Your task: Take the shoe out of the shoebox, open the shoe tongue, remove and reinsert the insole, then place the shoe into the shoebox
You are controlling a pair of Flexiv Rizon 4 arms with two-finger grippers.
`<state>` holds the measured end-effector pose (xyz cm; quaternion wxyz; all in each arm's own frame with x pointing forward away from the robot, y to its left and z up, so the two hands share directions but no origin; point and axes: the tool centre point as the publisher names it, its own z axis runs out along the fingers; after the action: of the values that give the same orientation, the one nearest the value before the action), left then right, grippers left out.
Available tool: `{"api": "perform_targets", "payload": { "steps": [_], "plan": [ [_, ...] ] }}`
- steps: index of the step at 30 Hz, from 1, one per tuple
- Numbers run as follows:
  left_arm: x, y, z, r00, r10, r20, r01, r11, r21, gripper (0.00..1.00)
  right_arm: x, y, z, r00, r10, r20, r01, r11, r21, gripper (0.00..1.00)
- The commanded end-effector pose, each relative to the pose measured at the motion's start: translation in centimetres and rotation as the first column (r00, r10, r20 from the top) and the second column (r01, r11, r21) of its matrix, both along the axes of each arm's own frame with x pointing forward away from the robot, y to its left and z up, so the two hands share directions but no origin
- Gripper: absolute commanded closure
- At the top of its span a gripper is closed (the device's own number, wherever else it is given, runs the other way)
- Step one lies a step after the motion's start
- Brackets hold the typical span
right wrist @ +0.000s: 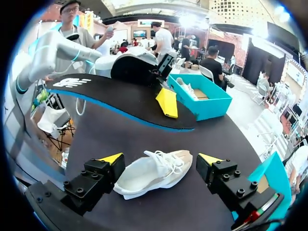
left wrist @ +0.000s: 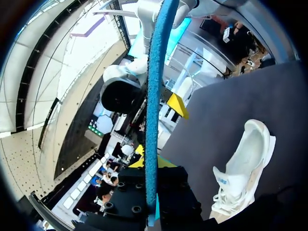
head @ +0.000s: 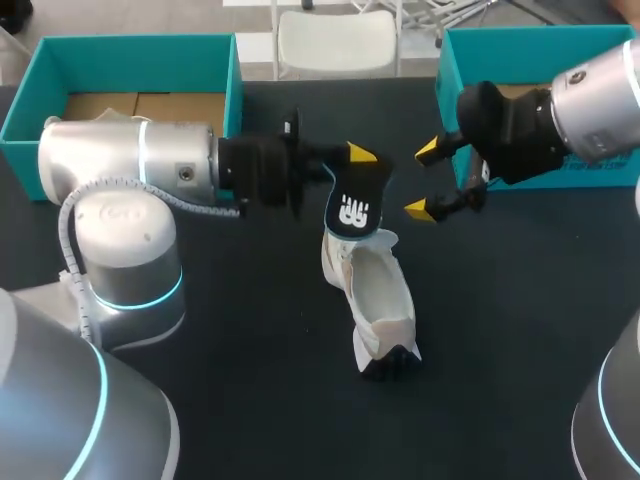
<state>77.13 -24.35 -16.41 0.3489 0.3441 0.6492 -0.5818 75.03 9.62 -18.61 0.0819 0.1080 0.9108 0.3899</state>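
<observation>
While the left gripper (head: 350, 170) comes in from the left side of the head view and stands in the upper middle of the frame, it is clamped on the insole (head: 356, 200). This insole is black on one face, with a white mark and a blue edge, and it hangs in the air above the upper end of the shoe (head: 380, 300); I cannot tell if the two touch. In the left wrist view the insole (left wrist: 155, 96) is seen from its thin blue edge and runs straight out between the fingers.

The shoe is white and rests on the dark table (head: 520, 330), a little below the middle of the head view, with its opening turned up. It is outside of both boxes. In the left wrist view the shoe (left wrist: 243, 173) lies on the table beside the gripper.

The right gripper (head: 425, 180) enters from the upper right of the head view, and its two yellow tips stand apart with nothing between them. It is just right of the insole and does not touch it. In the right wrist view the shoe (right wrist: 154, 173) lies on the table ahead of the spread fingers (right wrist: 111, 158), and the insole (right wrist: 120, 98) is beyond it, higher up.

One teal shoebox (head: 120, 45) stands open in the upper left of the head view, behind the left arm. A second teal shoebox (head: 450, 60) stands in the upper right, partly hidden by the right arm.
</observation>
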Motion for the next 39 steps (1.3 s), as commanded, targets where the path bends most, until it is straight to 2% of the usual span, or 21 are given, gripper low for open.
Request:
{"api": "perform_targets", "payload": {
  "steps": [1, 8, 14, 17, 21, 25, 28, 39],
  "plan": [
    [-3.1, 1.0, -0.2, 1.000, 0.013, -0.003, -0.013, 1.000, -0.012, 1.00, -0.3, -0.8, -0.9, 0.999, 0.019, 0.026, -0.018, 1.000, -0.020, 0.00],
    [-7.2, 2.0, -1.5, 0.999, 0.024, -0.045, -0.026, 0.999, -0.037, 1.00, -1.5, -1.9, -3.3, 0.995, 0.094, 0.026, -0.091, 0.991, -0.096, 0.00],
    [-9.7, 2.6, -3.0, 0.994, 0.051, -0.097, -0.058, 0.995, -0.077, 1.00, -2.6, -2.0, -5.2, 0.994, 0.097, 0.042, -0.089, 0.982, -0.165, 0.00],
    [-10.8, 2.8, -3.6, 0.989, 0.059, -0.135, -0.073, 0.992, -0.099, 1.00, -3.2, -2.1, -6.2, 0.997, 0.077, 0.022, -0.071, 0.979, -0.191, 0.00],
    [-11.5, 2.9, -4.4, 0.980, 0.079, -0.182, -0.103, 0.986, -0.127, 1.00, -4.3, -1.9, -7.0, 0.995, 0.090, 0.035, -0.081, 0.976, -0.200, 0.00],
    [-12.2, 2.4, -5.5, 0.975, 0.079, -0.209, -0.103, 0.989, -0.108, 1.00, -5.3, -1.7, -7.7, 0.993, 0.115, 0.032, -0.106, 0.972, -0.212, 0.00],
    [-12.4, 1.9, -6.1, 0.975, 0.080, -0.210, -0.099, 0.992, -0.081, 1.00, -5.9, -1.6, -8.4, 0.996, 0.087, -0.033, -0.092, 0.958, -0.271, 0.00],
    [-12.4, 1.9, -6.1, 0.975, 0.080, -0.210, -0.099, 0.992, -0.081, 1.00, -5.9, -1.6, -8.4, 0.996, 0.087, -0.033, -0.092, 0.958, -0.271, 0.00]
  ]
}}
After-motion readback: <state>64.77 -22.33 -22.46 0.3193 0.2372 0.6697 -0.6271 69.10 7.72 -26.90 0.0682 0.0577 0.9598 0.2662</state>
